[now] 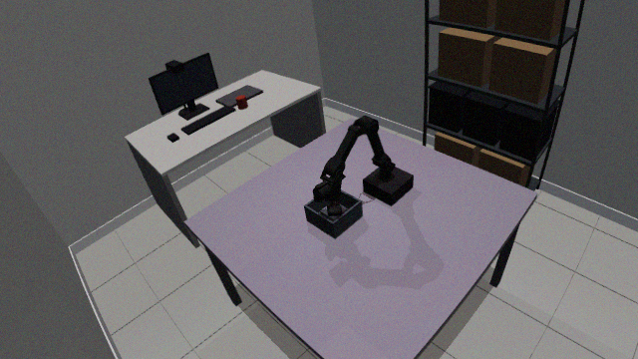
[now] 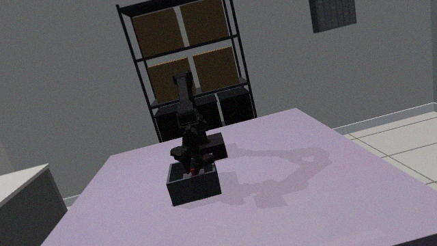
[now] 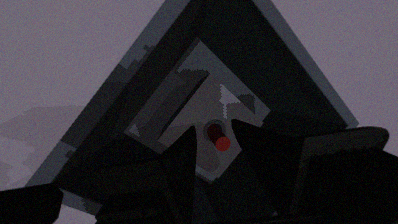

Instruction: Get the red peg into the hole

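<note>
The red peg [image 3: 222,144] [image 2: 192,171] stands inside the dark open box [image 1: 324,221] [image 2: 194,191] [image 3: 299,50], with its lower end at the hole in the grey plate [image 3: 212,95]. In the wrist view the round red top shows, and the darker shaft runs to the hole. How deep it sits cannot be told. My gripper [image 3: 213,126] reaches down into the box. Its fingers stand apart on either side of the peg, with plate showing between each finger and the peg. In the top view the arm hides the peg.
The box walls surround the fingers closely. The arm's dark base [image 1: 389,185] [image 2: 215,147] stands on the lilac table [image 1: 279,259] [image 2: 273,219] behind the box. A white desk [image 1: 159,155] with a monitor [image 1: 184,82] and a shelf rack [image 1: 426,75] stand beyond the table.
</note>
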Controlling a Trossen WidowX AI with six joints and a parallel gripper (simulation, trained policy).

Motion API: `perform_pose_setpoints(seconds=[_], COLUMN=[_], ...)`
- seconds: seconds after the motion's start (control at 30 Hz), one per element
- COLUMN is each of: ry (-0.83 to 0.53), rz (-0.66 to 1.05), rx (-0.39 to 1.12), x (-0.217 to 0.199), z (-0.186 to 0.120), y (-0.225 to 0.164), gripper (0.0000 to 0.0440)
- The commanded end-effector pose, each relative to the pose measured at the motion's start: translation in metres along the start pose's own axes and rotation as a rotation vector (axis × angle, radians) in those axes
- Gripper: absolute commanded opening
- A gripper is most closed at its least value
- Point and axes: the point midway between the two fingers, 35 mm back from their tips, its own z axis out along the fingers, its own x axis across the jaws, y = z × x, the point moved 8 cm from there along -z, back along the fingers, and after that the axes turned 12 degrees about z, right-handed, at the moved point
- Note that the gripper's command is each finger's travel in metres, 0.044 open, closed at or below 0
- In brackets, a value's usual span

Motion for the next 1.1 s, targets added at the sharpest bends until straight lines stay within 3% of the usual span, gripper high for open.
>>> perform_pose_setpoints(seconds=[0.0,0.23,0.6,1.07], ry=[0.023,0.087,0.245,0.248], rz=[-0.008,-0.018,-0.049,-0.05], rx=[0.01,0.035,0.037,0.036], x=[0.006,0.025,0.061,0.062], z=[0.001,-0.009,-0.035,-0.035], y=[0.01,0.03,0.054,0.055], gripper=[0.026,0.044,0.044,0.044])
